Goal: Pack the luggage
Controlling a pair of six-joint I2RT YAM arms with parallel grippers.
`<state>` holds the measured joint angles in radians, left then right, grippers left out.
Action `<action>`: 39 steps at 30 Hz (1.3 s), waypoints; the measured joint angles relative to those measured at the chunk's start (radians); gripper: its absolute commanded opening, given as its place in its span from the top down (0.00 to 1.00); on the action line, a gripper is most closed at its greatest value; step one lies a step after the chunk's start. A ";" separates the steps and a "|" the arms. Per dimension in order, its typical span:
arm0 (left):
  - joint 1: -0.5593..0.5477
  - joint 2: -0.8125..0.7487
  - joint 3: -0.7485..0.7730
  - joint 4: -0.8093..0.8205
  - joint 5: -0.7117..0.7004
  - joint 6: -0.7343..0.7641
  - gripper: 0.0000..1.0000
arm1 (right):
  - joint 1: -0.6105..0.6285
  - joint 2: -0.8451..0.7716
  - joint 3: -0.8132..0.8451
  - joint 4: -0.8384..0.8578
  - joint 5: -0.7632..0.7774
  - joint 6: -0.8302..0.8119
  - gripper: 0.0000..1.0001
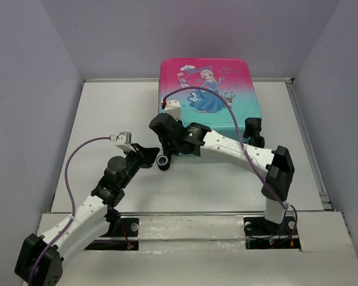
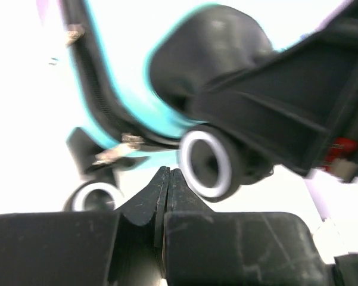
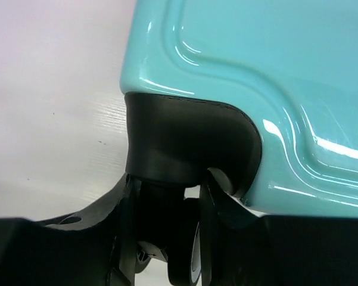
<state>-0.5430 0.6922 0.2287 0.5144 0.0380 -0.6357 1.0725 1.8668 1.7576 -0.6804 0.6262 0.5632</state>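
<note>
The luggage (image 1: 208, 89) lies flat and closed at the back of the table, pink fading to teal, with a princess print on top. My right gripper (image 1: 165, 143) reaches its near left corner. In the right wrist view the right gripper (image 3: 167, 185) has its fingers on either side of the black corner wheel (image 3: 187, 250), under the teal shell (image 3: 256, 77), and is shut on that wheel. My left gripper (image 1: 150, 156) sits just left of the same wheel (image 1: 163, 161). The left gripper (image 2: 168, 173) is shut and holds nothing, its tips just below the white-rimmed wheel (image 2: 205, 164).
A second wheel (image 2: 95, 196) and metal zipper pulls (image 2: 116, 152) show along the suitcase's edge. Another black wheel (image 1: 253, 128) sits at the near right corner. Grey walls enclose the table (image 1: 107, 119) on three sides. A purple cable (image 1: 226, 104) arcs over the suitcase.
</note>
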 measured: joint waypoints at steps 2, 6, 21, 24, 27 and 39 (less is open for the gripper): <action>0.000 -0.013 0.000 -0.029 -0.031 0.002 0.84 | -0.006 -0.010 0.000 -0.027 0.011 0.010 0.93; 0.000 -0.024 0.000 -0.072 -0.072 0.020 0.67 | -0.006 -0.044 -0.046 -0.014 0.000 -0.006 0.93; -0.201 0.273 0.045 -0.019 -0.046 0.122 0.58 | -0.014 -0.512 -0.509 0.037 -0.111 -0.073 0.93; -0.262 0.316 0.062 0.019 -0.046 0.143 0.56 | -0.015 -0.514 -0.512 0.039 -0.118 -0.080 0.93; -0.332 0.346 0.072 0.054 -0.048 0.171 0.49 | -0.018 -0.514 -0.515 0.045 -0.126 -0.085 0.93; -0.390 0.480 0.137 0.119 -0.140 0.182 0.46 | -0.026 -0.525 -0.532 0.072 -0.156 -0.101 0.93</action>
<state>-0.9329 1.1717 0.3653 0.6331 -0.1020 -0.4534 1.0470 1.3415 1.2259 -0.6086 0.4706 0.4625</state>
